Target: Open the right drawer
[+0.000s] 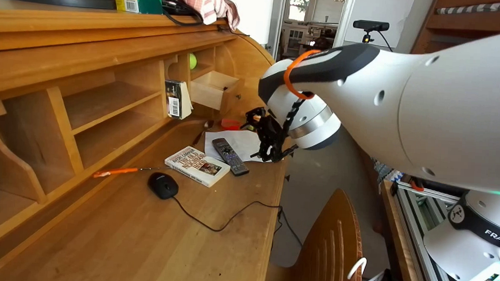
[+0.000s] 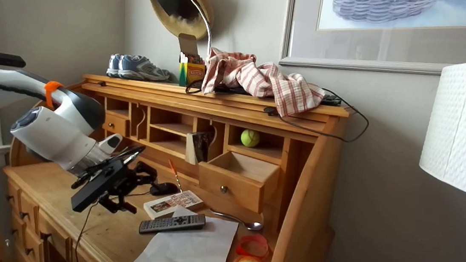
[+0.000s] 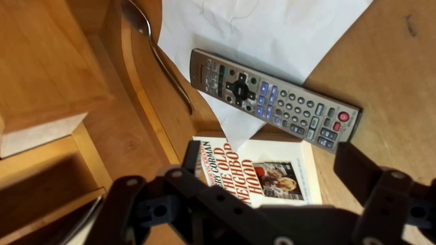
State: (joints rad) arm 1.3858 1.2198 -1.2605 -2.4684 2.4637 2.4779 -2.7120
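Two fingers (image 3: 356, 175) of the gripper (image 3: 271, 158): spread wide apart, released, only air between them; they hang above the roll-top desk (image 2: 311, 207), clear of the objects below.
Right drawer (image 2: 232, 186): pulled well out, its plain pale-wood front and round knob (image 2: 223, 188) in full view in an exterior view; it stands apart from the gripper, off past the finger at the left of the wrist view.
Drawer interior: light wooden walls show in both exterior views; the floor is hidden, so I cannot tell what lies inside.
Cubbyhole (image 2: 271, 152) above the drawer: holds a tennis ball (image 2: 250, 138), well apart from the gripper.
Slot (image 2: 218, 146) beside the drawer: holds a book (image 2: 200, 147) on end, jutting out, also well apart from the gripper.
Crayon box (image 2: 192, 72): on top of the desk, higher than the gripper, flap raised, stick-like tips showing.
Remote control (image 3: 274, 98): ahead of the fingertips in the wrist view, partly on a sheet of paper (image 3: 259, 30).
Paperback The Old Neighborhood (image 3: 265, 173): lies flat, seen between the fingers, just beside the remote control.
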